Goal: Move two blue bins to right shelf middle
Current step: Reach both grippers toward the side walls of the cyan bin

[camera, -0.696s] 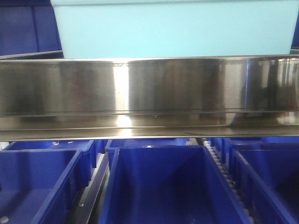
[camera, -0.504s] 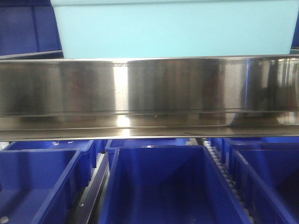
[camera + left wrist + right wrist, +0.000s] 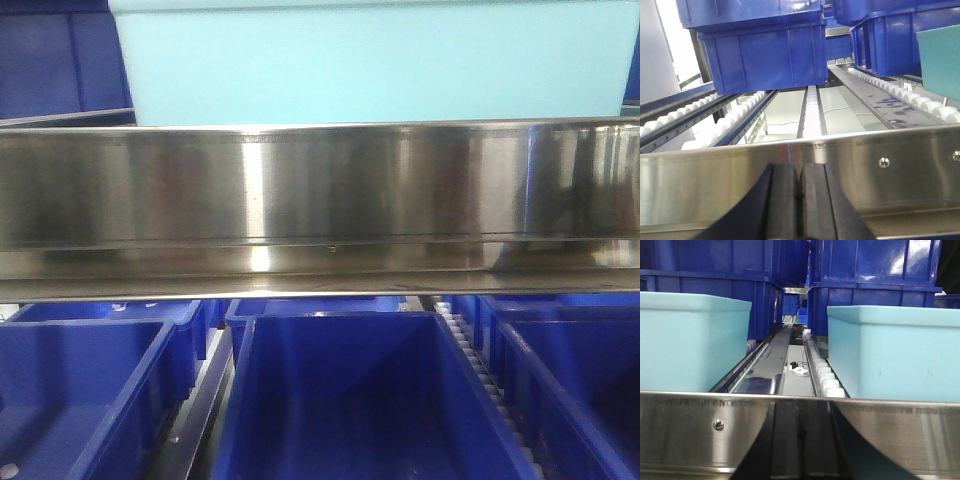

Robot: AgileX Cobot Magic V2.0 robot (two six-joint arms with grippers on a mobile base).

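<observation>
Right wrist-mounted view: the two light-blue bins stand on one shelf level just behind the steel front rail (image 3: 865,430). The left-hand pale bin (image 3: 690,340) and the right-hand pale bin (image 3: 895,355) are apart, with a lane of white rollers (image 3: 822,375) between them. Stacked dark blue bins (image 3: 870,275) rise close behind both.

The right claw (image 3: 800,412) hangs in front of the rail, its black fingers pressed together with nothing between them.

From the front-facing camera, one pale bin (image 3: 370,60) fills the space above the rail, and open dark blue bins sit on the level below.

The left claw (image 3: 799,172) is likewise closed and empty before the rail. Beyond it lie bare roller lanes, with a dark blue bin (image 3: 765,55) farther back and a pale bin's corner (image 3: 940,60) at the right edge.
</observation>
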